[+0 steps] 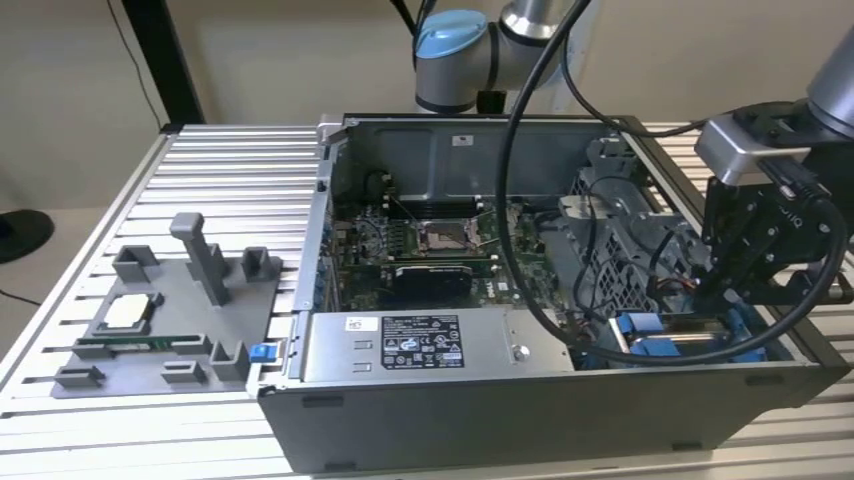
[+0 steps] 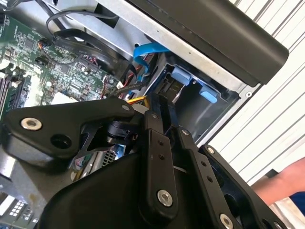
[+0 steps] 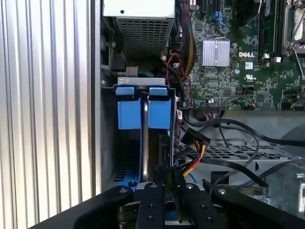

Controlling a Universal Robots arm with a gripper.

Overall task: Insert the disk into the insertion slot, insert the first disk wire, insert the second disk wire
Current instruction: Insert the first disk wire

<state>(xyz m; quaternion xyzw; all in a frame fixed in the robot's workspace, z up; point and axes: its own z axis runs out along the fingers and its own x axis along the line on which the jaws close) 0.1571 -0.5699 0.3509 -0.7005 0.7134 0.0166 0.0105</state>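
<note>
The disk (image 1: 663,340), in its bright blue carrier (image 3: 133,114), sits edge-on inside the insertion slot (image 3: 143,81), a grey metal bay with blue tabs in the case corner on the exterior view's right. My gripper (image 1: 742,298) hangs directly over that bay. In both wrist views its fingers (image 3: 151,193) stand close together, shut on a black disk wire connector (image 3: 166,175) that is right at the disk's end. The same connector (image 2: 167,88) shows next to the blue tabs (image 2: 183,76). Yellow, red and black leads (image 3: 194,162) run off from it.
An open computer case lies on a slatted table (image 1: 227,180), with the motherboard (image 1: 427,240), a labelled power-supply box (image 1: 400,345) and a perforated cage (image 3: 228,152) beside the bay. Loose black cables (image 3: 238,131) cross the cage. A grey parts fixture (image 1: 160,320) sits at the exterior view's left. A person's arm (image 2: 286,186) is nearby.
</note>
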